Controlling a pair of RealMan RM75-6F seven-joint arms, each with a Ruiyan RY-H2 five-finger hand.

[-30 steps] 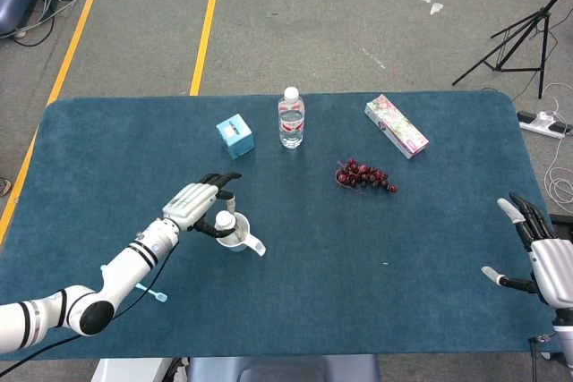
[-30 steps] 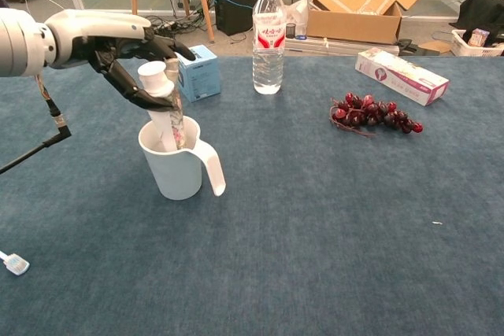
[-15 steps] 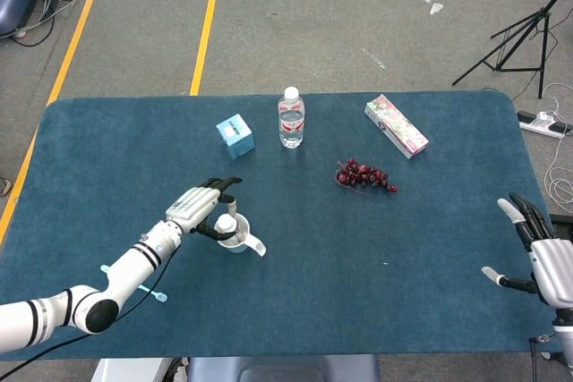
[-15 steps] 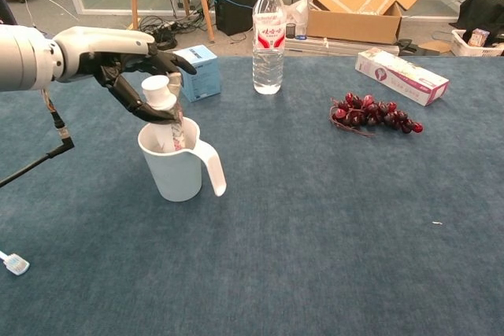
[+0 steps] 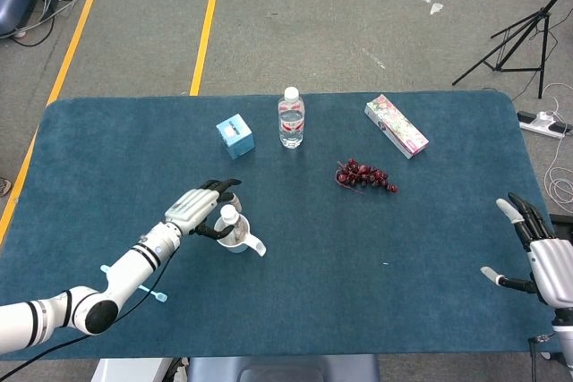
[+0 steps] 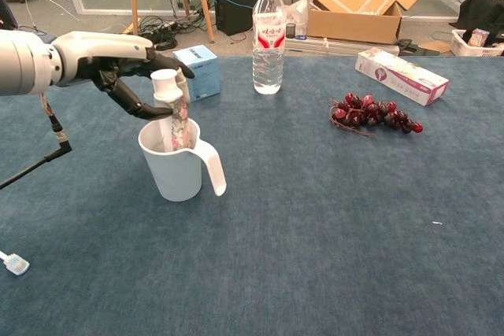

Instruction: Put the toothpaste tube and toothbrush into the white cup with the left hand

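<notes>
A: Where is the toothpaste tube (image 6: 175, 112) sitting?

B: It is standing in the white cup (image 6: 175, 169) with its white cap pointing up. It is leaning a little against the rim.

A: Is the left robot hand (image 6: 130, 68) holding it?

B: The left robot hand is curling around the top of the tube, right by the cap. Its dark fingers (image 6: 135, 105) are sitting just beside the tube, but I cannot tell if they are squeezing it or only hanging near it.

A: And where is the cup sitting?

B: It is sitting on the blue bench (image 5: 430, 221), in the left half. Its handle is pointing to about 4 o'clock in the head view.

A: Where is the toothbrush (image 5: 134, 284) lying?

B: It is lying flat on the bench at about 7 o'clock from the cup, well apart from it. The left arm is crossing over its middle in the head view.

A: What is the right robot hand (image 5: 535, 255) doing?

B: It is holding nothing. Its fingers are spreading apart near the right edge of the bench.

A: What else is sitting on the bench?

B: A water bottle (image 6: 268, 35) is standing at about 1 o'clock from the cup. A small blue box (image 6: 199, 72) is sitting at 12 o'clock from it. Red grapes (image 6: 374, 114) are lying to the right, and a long flowery box (image 6: 402, 75) is lying past them.
</notes>
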